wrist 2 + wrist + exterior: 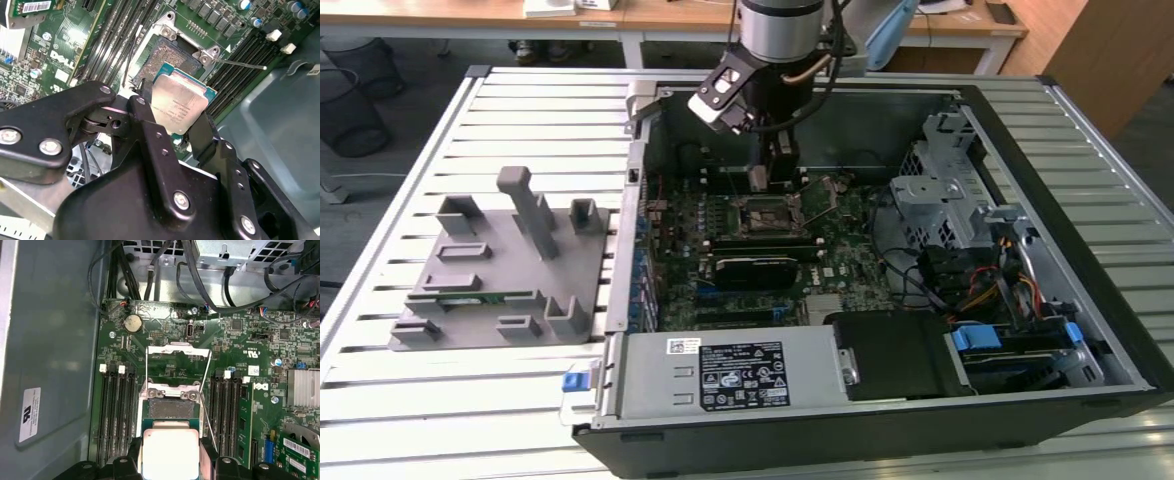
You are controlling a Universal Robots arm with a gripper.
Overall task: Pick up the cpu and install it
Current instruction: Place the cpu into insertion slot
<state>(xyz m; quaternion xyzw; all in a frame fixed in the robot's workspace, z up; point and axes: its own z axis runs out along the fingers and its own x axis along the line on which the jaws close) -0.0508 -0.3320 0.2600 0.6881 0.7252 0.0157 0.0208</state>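
The jaws are closed on the cpu, gripping two opposite edges so its silvery top shows between them in both wrist views. The cpu hangs just above the open socket, not yet seated. The socket's metal frame stands flipped up on the motherboard inside the open computer case, which lies on the slatted tabletop beside a grey fixture.
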